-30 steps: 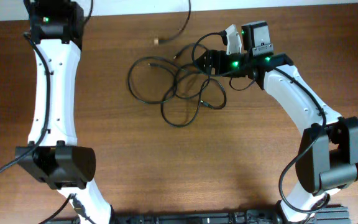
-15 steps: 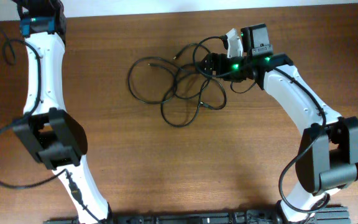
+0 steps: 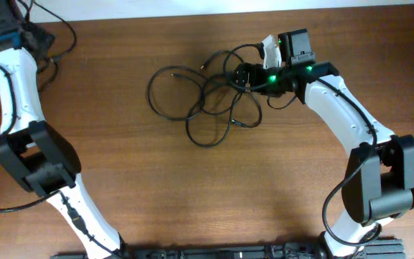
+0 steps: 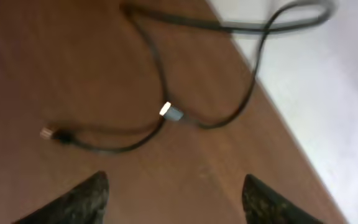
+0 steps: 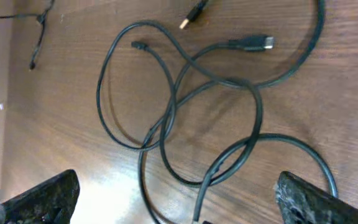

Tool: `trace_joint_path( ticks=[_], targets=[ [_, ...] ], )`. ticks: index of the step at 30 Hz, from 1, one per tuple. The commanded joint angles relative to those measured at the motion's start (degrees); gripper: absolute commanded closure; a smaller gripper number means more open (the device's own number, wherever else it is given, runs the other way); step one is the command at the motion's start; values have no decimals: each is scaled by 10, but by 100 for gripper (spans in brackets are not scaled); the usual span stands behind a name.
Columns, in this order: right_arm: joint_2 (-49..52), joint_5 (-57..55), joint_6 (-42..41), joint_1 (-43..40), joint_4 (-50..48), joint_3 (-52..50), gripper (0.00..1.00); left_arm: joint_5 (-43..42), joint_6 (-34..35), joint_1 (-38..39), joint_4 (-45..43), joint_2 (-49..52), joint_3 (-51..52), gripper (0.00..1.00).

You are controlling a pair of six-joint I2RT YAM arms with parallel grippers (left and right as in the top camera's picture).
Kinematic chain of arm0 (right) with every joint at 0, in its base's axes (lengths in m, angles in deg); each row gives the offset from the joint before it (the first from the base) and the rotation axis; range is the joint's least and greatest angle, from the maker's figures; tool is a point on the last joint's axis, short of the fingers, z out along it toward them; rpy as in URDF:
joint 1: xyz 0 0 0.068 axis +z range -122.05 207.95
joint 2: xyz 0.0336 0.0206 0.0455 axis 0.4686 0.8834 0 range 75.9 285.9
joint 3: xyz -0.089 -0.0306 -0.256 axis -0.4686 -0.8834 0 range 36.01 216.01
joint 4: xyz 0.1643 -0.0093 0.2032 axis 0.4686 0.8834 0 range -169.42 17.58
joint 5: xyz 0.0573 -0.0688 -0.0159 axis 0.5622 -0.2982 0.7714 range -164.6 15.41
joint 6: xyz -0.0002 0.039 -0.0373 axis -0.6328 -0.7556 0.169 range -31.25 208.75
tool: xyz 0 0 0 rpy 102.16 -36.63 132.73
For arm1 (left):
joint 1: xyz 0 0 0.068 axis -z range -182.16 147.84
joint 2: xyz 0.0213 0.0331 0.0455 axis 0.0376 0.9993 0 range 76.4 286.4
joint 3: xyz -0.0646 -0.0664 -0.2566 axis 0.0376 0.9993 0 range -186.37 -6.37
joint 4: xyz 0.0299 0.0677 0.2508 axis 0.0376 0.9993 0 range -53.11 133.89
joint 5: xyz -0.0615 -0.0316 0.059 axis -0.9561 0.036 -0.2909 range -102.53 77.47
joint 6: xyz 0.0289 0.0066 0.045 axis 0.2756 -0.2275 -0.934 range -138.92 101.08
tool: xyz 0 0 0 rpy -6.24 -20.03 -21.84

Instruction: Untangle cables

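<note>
The brown wooden table point(image 3: 264, 180) fills the overhead view. The white left arm point(image 3: 16, 93) runs up the 9 o'clock side into the 10 o'clock corner. The white right arm point(image 3: 343, 115) rises from 5 o'clock and bends in toward 12.

The cables point(image 3: 207, 104) lie on the wood as one loose black tangle just 11 o'clock of the table's middle. Wide loops spread toward 9 and 6 o'clock and cross one another several times. A lone cable point(image 3: 52, 32) lies well apart from them in the 10 o'clock corner, beside the left arm's wrist. In the left wrist view it point(image 4: 160, 93) snakes over the table edge at 1 o'clock.

The right gripper point(image 3: 239, 72) sits at the tangle's 2 o'clock rim. From its own camera, the right gripper point(image 5: 176, 186) is spread wide and grasps nothing, with loops lying below and between the fingers. The left gripper point(image 4: 176, 186) is released too, its tips wide apart over bare wood at 6 o'clock of the lone cable.

Smallest are the plugs. In the tangle are a gold plug point(image 5: 192, 17) at 12 o'clock and a silver-tipped plug point(image 5: 261, 42) at 1. On the lone cable is a silver plug point(image 4: 171, 112).
</note>
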Motion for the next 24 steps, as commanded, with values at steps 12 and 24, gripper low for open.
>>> trace_joint_path(
  ticks=[12,24],
  targets=[
    [1,-104,6,-2,-5,2,1,31,-64,90,15,4,1,1],
    [1,-104,6,-2,-5,2,1,196,-569,-28,-203,74,1,1]
  ],
)
